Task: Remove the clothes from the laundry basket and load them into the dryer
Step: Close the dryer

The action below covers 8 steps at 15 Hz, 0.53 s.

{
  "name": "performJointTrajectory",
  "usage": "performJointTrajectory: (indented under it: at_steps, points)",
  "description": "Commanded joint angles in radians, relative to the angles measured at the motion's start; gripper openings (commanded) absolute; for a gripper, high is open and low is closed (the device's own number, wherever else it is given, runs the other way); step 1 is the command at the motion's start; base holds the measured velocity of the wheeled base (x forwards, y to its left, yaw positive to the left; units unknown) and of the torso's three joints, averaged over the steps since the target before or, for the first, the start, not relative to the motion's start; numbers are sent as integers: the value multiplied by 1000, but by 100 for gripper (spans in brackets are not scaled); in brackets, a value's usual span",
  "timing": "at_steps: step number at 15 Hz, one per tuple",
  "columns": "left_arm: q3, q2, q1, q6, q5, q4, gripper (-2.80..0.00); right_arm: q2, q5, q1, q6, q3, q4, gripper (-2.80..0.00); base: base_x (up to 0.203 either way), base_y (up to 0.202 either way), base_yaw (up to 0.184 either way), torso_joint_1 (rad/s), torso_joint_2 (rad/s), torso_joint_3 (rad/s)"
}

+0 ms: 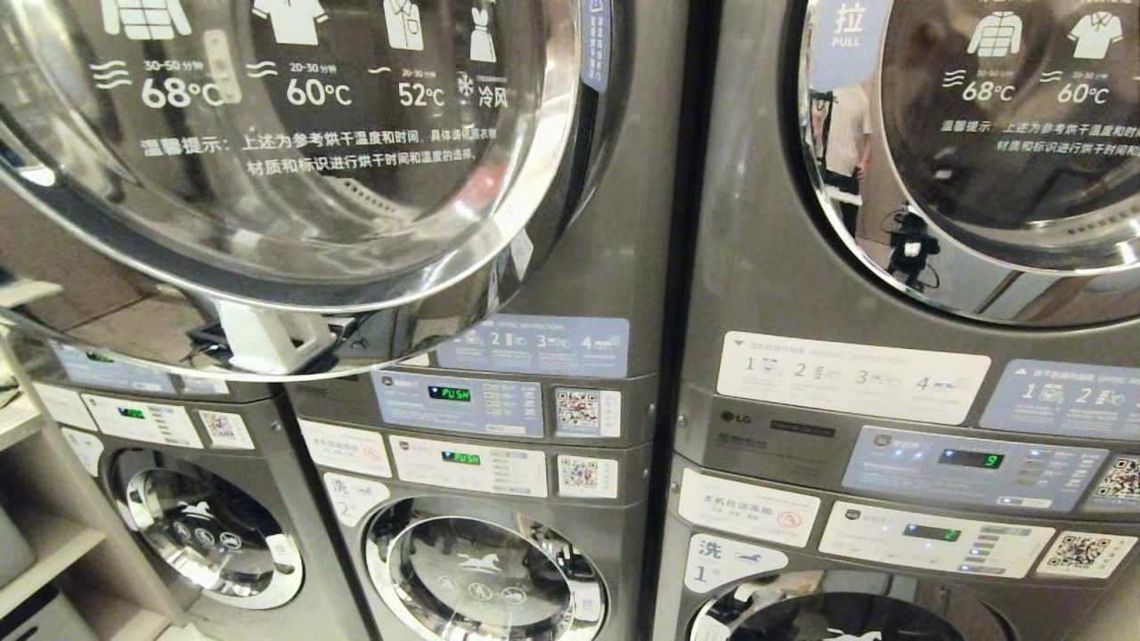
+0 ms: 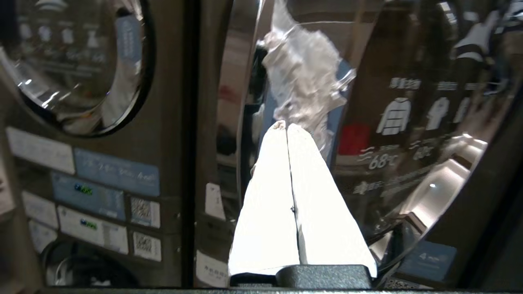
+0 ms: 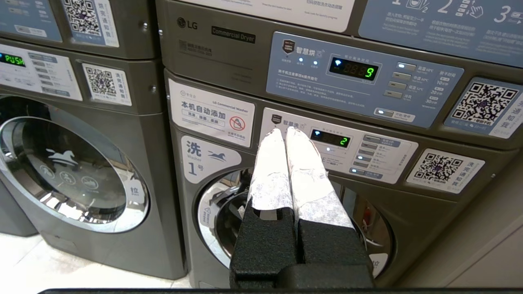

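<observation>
Plainly, step in hand: the dryer door (image 1: pixel 294 169) stands swung open, so this looks like the stretch between opening the drum and fetching a garment; nothing is being carried.
Left tool (image 2: pixel 287 127): nearest the open door, its two white fingers pressed tight together with nothing between them, tips aimed at the door's chrome rim and glass.
Reflection: a pale crumpled shape shows in the door's shine beyond the left tool; whether it is cloth I cannot tell.
Right tool (image 3: pixel 284 131): fully closed and empty, hanging lower than the door and off to its right, facing the washer panel (image 3: pixel 339 145) of the neighbouring stack.
Neighbouring dryer (image 1: pixel 980 142): to the right of the open door, its own door shut.
Clothes and laundry basket: not visible in any view, so their place relative to the door cannot be given.
Drum opening: hidden behind the open door in the head view.
Shelf (image 1: pixel 36 534): below and left of the door, well apart from both tools.
Next move, as I judge it: draw the left tool clear of the door, turn down toward the basket, spread the fingers, and pinch a garment before returning to the drum.
</observation>
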Motion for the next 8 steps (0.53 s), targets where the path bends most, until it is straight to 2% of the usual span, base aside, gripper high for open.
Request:
performJointTrajectory:
  at_steps: [1, 3, 5, 8]
  points:
    - [19, 29, 1, -3, 19, 0, -280, 0, -1, 0, 3, 0, 0, -280, 0, 0, 0, 0, 0, 0]
    - [43, 50, 10, -8, 20, -1, -280, 0, -4, 0, 9, 0, -2, -280, 0, 0, 0, 0, 0, 0]
    - [45, 87, 38, -40, 16, -4, -280, 0, -4, 0, 9, 0, -2, -280, 0, 0, 0, 0, 0, 0]
    - [44, 157, 151, -73, -11, -57, -280, 0, -4, 0, 8, 0, -2, -280, 0, 0, 0, 0, 0, 0]
